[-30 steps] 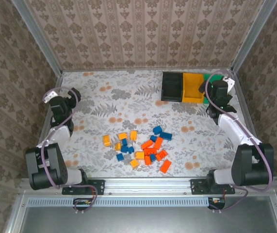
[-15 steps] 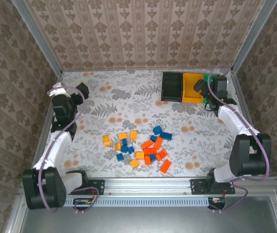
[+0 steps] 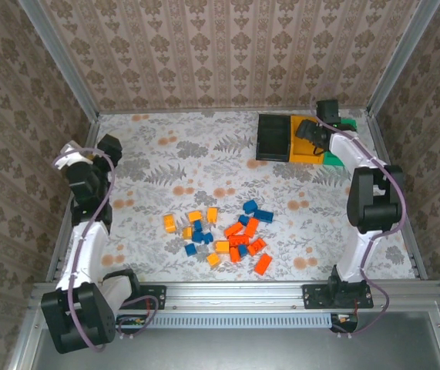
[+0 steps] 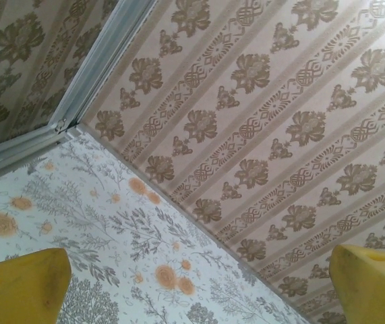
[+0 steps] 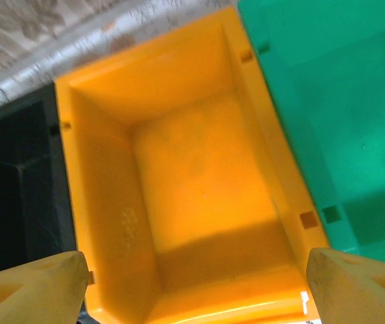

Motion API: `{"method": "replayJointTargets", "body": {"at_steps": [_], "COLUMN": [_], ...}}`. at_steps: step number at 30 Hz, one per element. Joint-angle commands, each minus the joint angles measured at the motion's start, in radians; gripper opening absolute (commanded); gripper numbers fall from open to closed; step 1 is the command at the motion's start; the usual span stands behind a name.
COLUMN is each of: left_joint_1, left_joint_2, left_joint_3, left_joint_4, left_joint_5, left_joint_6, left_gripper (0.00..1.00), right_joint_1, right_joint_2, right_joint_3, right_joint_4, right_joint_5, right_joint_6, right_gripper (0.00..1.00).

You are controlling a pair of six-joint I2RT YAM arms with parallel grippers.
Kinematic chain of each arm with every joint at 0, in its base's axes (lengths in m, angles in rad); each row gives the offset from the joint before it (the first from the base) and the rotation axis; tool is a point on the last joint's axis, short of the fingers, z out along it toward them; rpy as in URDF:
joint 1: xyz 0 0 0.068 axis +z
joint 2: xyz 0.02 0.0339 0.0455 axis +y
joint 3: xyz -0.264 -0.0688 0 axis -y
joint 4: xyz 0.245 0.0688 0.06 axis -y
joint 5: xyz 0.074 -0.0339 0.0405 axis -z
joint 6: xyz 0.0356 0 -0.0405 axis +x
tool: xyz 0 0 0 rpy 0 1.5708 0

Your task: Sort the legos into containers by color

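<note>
Plainly, the legos [image 3: 241, 231] all lie loose on the near middle of the table [image 3: 166, 146], a scatter of yellow-orange, red-orange and blue bricks whose spread runs left to right. Farther back on the left, the left gripper [image 3: 102, 151] hangs raised at the table's edge. Its wrist view shows the left gripper [image 4: 195, 287] with its fingers wide apart and empty, aimed at the far wall [image 4: 280, 135].

At the far right stand the bins in a row: black bin [image 3: 272, 137], yellow-orange bin [image 3: 304, 152], green bin [image 3: 335, 159]. The right gripper [image 3: 309, 131] hovers over the middle one. From its wrist, the right gripper [image 5: 195, 290] has its fingers spread with nothing between them, and the yellow-orange bin [image 5: 205, 169] below holds no brick, with the black bin [image 5: 10, 175] and green bin [image 5: 340, 101] on either side.

So the bricks lie well apart from both grippers, toward the near side. The right one must travel near and left; neither arm looks clearly closer.
</note>
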State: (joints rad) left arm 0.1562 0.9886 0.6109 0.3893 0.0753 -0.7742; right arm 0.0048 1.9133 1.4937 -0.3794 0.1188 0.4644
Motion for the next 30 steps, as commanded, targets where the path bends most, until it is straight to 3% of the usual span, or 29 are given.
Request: {"method": "replayJointTargets", "body": {"at_steps": [1,10,21,30], "left_joint_1": [0.009,0.002,-0.155,-0.221], "left_joint_2": [-0.006,0.070,0.105,0.128], "left_joint_3": [0.043,0.066,0.150,0.147], "left_joint_4": [-0.061,-0.069,-0.250,-0.273], "left_joint_5": [0.086,0.150,0.131,0.135], "left_joint_6": [-0.044,-0.104,0.034,0.039], "left_gripper": [1.00,1.00,0.91,0.91], "right_joint_1": [-0.006,-0.030,-0.078,-0.074], "right_joint_2": [0.021,0.053,0.221,0.279], "right_joint_3": [0.049,0.073,0.241,0.274], "right_joint_4": [-0.073,-0.070,-0.185,-0.210], "right_joint_5": [0.097,0.135,0.068,-0.008], "right_joint_6": [-0.032,-0.055,-0.076,-0.087], "right_gripper": [0.86,0.84,0.64,0.39]}}
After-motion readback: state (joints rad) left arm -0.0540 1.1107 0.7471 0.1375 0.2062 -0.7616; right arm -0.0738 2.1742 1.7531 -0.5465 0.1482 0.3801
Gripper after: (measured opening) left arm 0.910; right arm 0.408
